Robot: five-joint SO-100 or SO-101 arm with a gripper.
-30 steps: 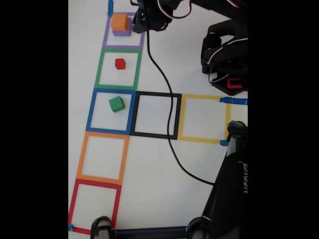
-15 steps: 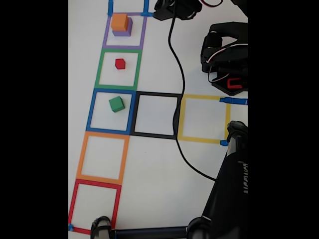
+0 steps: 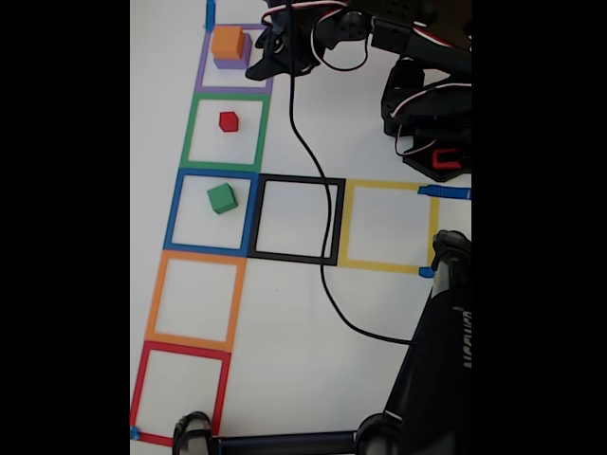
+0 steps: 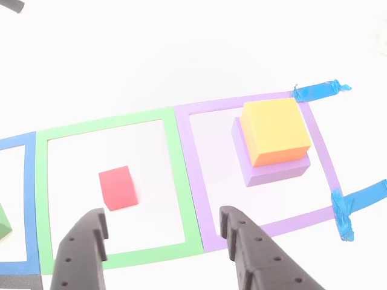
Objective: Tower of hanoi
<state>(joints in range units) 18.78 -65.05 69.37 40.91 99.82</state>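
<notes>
Where cropped, green cube [image 4: 3, 223] sliver.

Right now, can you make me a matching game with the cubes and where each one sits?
Things:
1. red cube
2. orange cube
3. green cube
4. purple cube

Places:
A. inside the blue tape square
B. on top of another cube
C. alone in the green tape square
D. underneath another cube, in the purple tape square

Pairs: 1-C, 2-B, 3-A, 4-D
</notes>
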